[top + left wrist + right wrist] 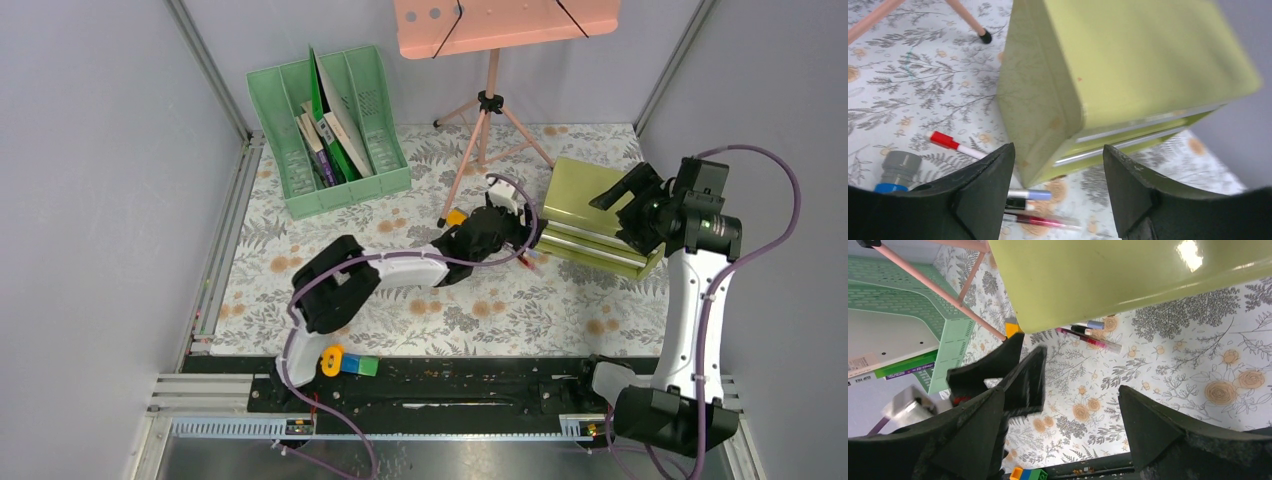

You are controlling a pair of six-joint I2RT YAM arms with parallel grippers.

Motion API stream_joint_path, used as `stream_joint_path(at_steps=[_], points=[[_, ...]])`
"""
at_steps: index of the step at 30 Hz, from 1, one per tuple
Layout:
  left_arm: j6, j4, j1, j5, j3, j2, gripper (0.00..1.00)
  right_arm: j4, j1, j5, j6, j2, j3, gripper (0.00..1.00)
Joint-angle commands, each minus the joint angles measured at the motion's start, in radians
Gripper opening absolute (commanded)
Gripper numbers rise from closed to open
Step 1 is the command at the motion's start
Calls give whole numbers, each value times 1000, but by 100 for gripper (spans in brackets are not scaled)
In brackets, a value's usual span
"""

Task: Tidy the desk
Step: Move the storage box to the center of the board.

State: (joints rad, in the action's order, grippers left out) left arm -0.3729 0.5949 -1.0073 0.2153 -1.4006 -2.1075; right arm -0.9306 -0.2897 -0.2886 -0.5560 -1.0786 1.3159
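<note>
The desk (400,310) is a floral cloth tabletop. An olive-green drawer box (595,215) stands at its right, drawers shut. My left gripper (518,238) is open and empty, well above the cloth at the box's left front corner (1059,150). Below it lie a blue-capped pen (1030,194), a red pen (1045,221) and a red-capped marker (955,145). My right gripper (628,200) is open and empty, hovering above the box's right side (1062,390). The right wrist view shows the box (1128,275), the pens (1090,337) and the left gripper's fingers (1018,372).
A green slotted file rack (330,130) with books stands at the back left. A pink music stand's tripod (490,120) stands mid-back, with a small orange thing (456,216) by one leg. A grey-capped tube (898,167) lies near the pens. Toy bricks (355,365) sit on the near rail.
</note>
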Motion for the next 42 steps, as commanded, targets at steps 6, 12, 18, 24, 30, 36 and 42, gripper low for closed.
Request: stream_joint_path(at_steps=[6, 12, 18, 24, 30, 36, 42], points=[[-531, 287, -1, -179, 181, 140, 67, 33, 4, 16, 57, -120, 148, 91], [-904, 508, 1, -186, 194, 13, 61, 52, 4, -9, 57, -216, 169, 91], [-1033, 544, -11, -119, 138, -91, 59, 76, 6, -17, 63, -303, 185, 91], [-1041, 469, -22, -25, 82, -134, 59, 79, 5, -16, 65, -364, 200, 92], [-1074, 408, -22, 29, 6, -189, 47, 80, 6, -21, 62, -377, 188, 92], [-1096, 354, -24, 45, -33, -213, 46, 80, 6, -18, 62, -366, 191, 92], [-1086, 310, -19, 56, -79, -254, 45, 71, 6, -24, 68, -367, 200, 92]])
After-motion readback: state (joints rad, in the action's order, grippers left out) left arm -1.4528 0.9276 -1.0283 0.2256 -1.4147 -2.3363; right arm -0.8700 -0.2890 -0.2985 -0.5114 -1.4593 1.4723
